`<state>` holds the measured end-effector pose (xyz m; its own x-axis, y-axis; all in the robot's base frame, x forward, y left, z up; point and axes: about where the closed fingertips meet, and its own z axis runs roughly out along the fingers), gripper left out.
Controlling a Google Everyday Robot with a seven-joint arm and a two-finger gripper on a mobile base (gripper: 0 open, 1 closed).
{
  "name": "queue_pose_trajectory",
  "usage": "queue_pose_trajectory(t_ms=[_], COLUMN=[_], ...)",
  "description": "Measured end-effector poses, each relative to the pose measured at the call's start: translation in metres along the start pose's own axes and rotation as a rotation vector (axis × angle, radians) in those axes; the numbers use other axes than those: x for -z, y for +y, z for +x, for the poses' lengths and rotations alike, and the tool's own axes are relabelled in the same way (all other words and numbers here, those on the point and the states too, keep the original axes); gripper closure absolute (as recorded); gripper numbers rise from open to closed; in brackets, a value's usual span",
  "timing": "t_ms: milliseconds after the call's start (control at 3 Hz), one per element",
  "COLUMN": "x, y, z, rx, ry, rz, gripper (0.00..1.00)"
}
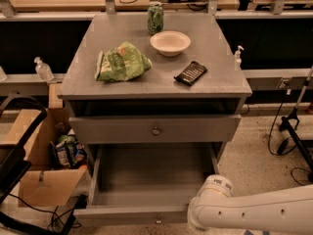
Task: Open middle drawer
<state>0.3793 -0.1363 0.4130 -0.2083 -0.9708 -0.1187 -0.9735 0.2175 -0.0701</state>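
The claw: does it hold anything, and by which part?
Cannot be told. The claw is outside the picture; only the white arm shows, low right, beside the open bottom drawer.

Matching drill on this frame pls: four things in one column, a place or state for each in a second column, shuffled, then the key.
1. middle drawer
2. bottom drawer
3. bowl
4. green bag

A. left part of the cabinet top
B. pulled out
C. knobbed front just under the dark gap
D. white, beside the green can

Pairs: 1-C, 2-B, 3-D, 4-A.

The claw is not in view; only the white arm shows at bottom right.
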Motion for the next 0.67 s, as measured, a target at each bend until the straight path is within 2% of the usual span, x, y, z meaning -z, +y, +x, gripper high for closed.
queue_pose_trajectory(t_ms=[667], x=[0.0025], y=[-0.0009], z=[-0.0005], rx=[0.0], ry=[0.0], rz=[0.0], gripper=[1.0])
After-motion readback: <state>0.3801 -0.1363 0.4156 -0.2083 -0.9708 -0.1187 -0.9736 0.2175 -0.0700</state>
